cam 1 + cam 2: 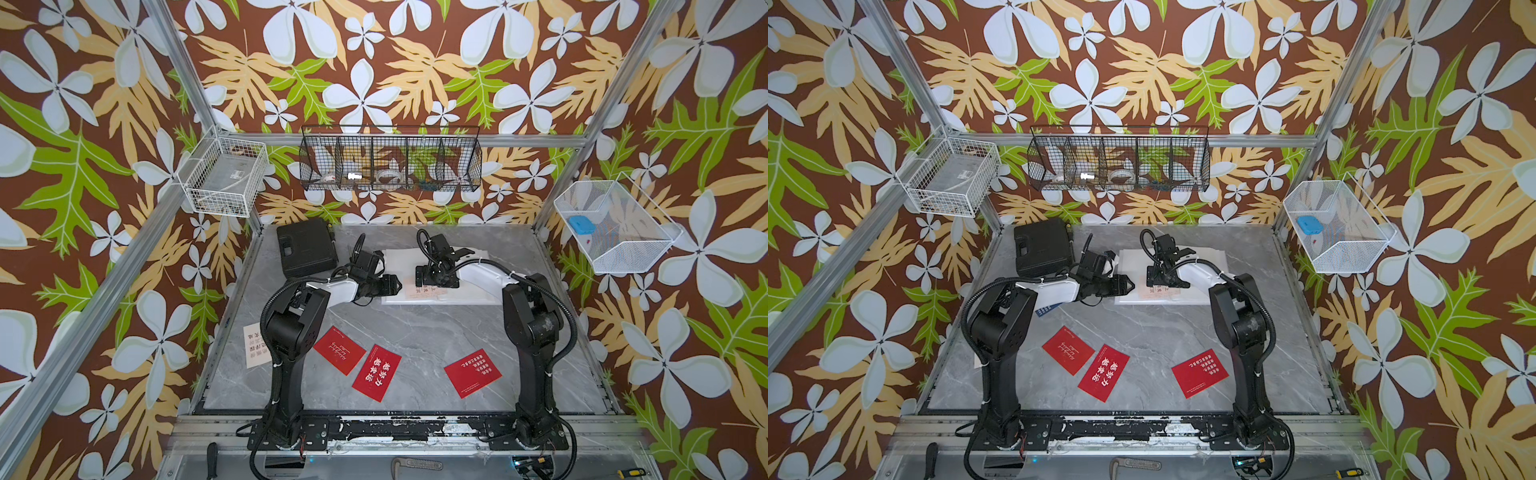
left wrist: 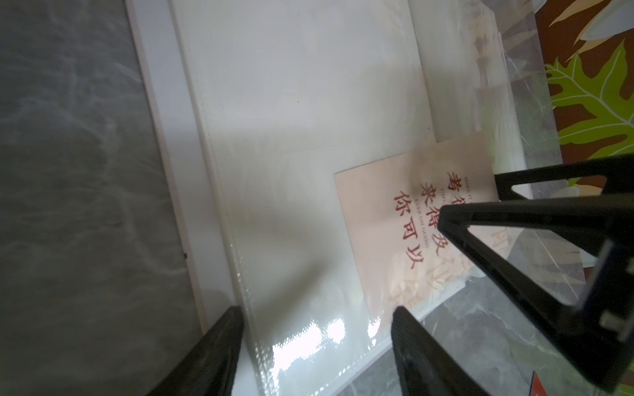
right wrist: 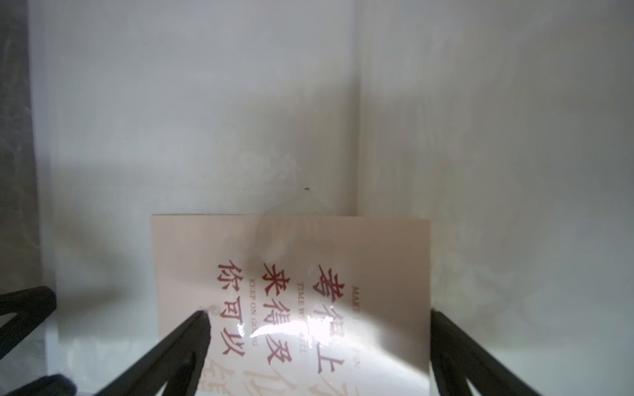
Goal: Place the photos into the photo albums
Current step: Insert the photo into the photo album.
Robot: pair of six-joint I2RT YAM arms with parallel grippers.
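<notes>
I find the cream card [image 3: 291,260] lying on the open photo album [image 2: 274,103], beneath the right gripper [image 3: 319,315], jaws spread wide. The left gripper [image 2: 317,312], parted and empty, hangs over the album's left edge.

Tabletop count
Three red cards [image 1: 339,350] [image 1: 376,372] [image 1: 472,372], two cream cards [image 1: 436,294] [image 1: 254,345], one navy card [image 1: 1044,310], one white album [image 1: 478,298], one black case [image 1: 306,249], three wire baskets [image 1: 224,176] [image 1: 390,162] [image 1: 615,226].

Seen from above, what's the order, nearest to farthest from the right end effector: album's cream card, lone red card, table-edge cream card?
1. Album's cream card, just beneath the right end effector.
2. Lone red card, front right.
3. Table-edge cream card, far left.
</notes>
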